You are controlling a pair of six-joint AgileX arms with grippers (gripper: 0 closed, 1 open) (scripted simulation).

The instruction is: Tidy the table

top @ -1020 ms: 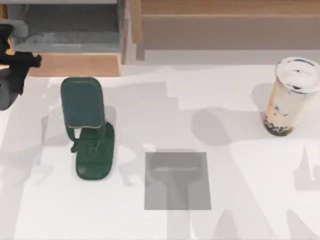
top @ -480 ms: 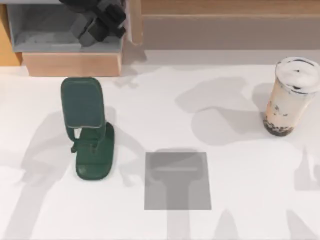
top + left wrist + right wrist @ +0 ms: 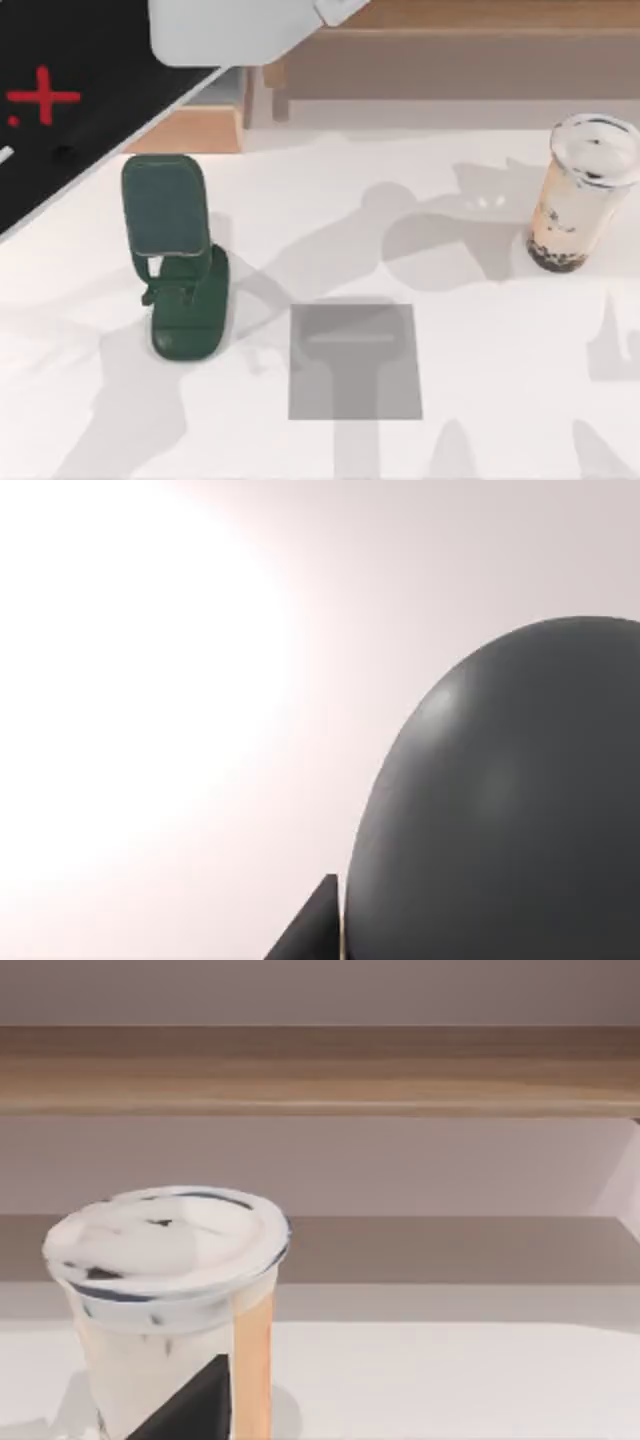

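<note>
We have not tidied yet. The green stand [image 3: 175, 262] and the drink cup [image 3: 581, 192] sit on the table [image 3: 480, 380]. We cannot tell our claws' state.

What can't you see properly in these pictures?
- Shelf unit, top view: its left part is hidden behind a big black and white arm part close to the camera.
- Left wrist view: a grey rounded shape up close and bright glare; what lies beyond cannot be told.
- Bubble tea cup, right wrist view: its bottom is cut off by the picture edge.
</note>
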